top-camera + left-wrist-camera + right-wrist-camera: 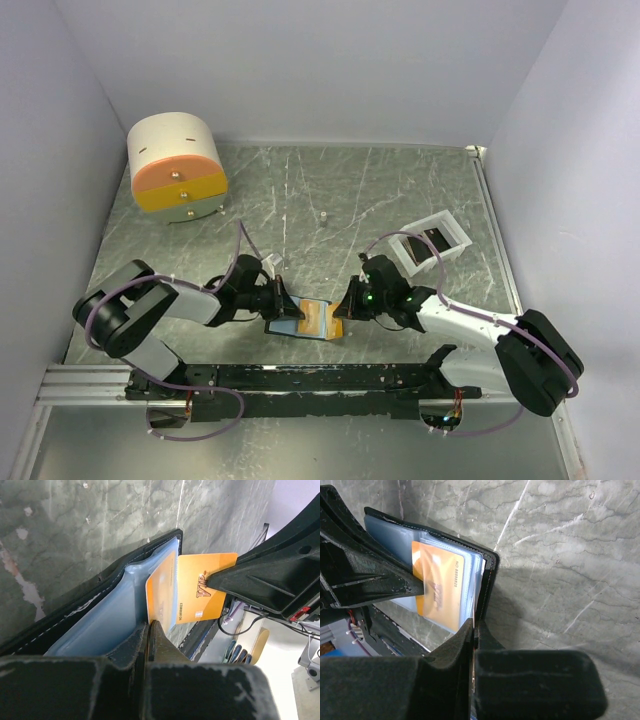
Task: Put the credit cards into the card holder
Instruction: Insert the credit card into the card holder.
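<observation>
While your left tool (283, 300) clamps the card holder (95, 625), your right tool (348, 300), at 3 o'clock, pinches a not-yet-pocketed gold card (200, 595). Pushed askew, it could jam.

2x gold card (320, 320), 1x card holder (284, 326), 1x tray (405, 258) (white), 1x drawer box (175, 160).

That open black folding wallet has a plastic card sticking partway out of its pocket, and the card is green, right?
Not quite. The plastic card sticking partway out of the open black folding wallet pocket is gold-orange, not green. The left wrist view shows this clearly.
</observation>
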### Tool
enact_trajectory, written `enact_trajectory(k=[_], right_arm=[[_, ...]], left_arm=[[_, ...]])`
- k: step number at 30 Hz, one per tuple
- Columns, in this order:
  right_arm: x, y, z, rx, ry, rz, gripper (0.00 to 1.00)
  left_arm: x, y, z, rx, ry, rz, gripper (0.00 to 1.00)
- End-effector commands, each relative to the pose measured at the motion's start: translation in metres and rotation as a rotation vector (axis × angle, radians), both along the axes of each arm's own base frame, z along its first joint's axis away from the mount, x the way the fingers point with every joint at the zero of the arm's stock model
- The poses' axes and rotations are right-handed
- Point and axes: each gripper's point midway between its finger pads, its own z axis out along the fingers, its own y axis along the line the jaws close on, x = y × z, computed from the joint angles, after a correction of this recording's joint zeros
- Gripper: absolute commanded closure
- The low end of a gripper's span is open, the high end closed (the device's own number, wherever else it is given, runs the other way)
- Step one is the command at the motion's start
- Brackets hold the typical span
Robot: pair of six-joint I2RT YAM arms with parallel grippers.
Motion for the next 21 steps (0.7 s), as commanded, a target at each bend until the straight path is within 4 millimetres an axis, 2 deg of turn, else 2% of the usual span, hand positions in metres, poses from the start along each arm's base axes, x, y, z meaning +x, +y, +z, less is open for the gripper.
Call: enact_trajectory(k=[1, 7, 11, 15, 21], right_arm=[[-0.002, -0.006, -0.006, -0.031, -0.006, 0.004, 1.0], [0.004, -0.011, -0.006, -0.083, -0.029, 0.001, 1.0], [0.014, -0.021, 0.003, -0.146, -0.076, -0.023, 1.0], [0.023, -0.028, 0.012, -0.183, -0.114, -0.053, 1.0], [0.028, -0.022, 0.031, -0.144, -0.133, -0.068, 1.0]], left_arm=[[0.002, -0.002, -0.01, 0.061, -0.002, 0.009, 0.9], [0.004, 0.003, -0.005, 0.108, -0.009, 0.036, 0.73], [0.012, 0.021, -0.007, 0.229, -0.023, 0.104, 0.66], [0.014, 0.027, -0.008, 0.29, -0.011, 0.114, 0.63], [0.017, 0.028, 0.006, 0.283, -0.028, 0.13, 0.62]])
